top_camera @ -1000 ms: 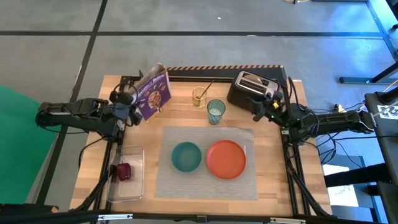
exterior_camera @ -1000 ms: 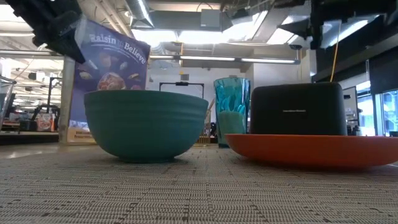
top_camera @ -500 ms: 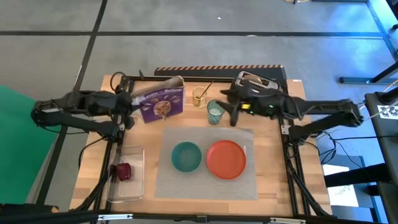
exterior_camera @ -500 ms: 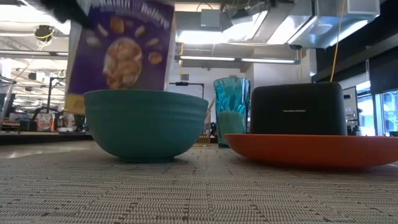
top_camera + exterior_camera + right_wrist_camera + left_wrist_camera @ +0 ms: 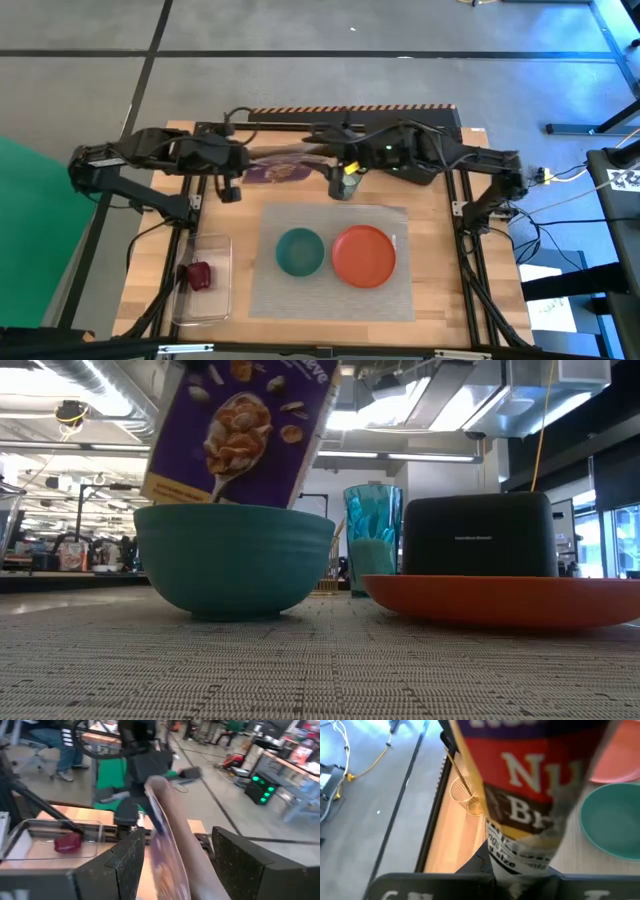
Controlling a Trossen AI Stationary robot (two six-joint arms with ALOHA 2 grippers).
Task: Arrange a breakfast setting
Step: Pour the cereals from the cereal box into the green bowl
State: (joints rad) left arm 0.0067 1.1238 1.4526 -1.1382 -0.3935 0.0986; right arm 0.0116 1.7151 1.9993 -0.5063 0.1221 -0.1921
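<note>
Cereal box: top cut off by upper edge in low view; smeared by motion blur in high view, lettering unreadable.
Cup: mostly covered by right arm in high view.
Toaster: hidden under right arm there.
Left gripper: fingers not discernible.
Right gripper: box between fingers, contact unclear.

2 dark jointed arms trailing black cables, blocky black fingers
</note>
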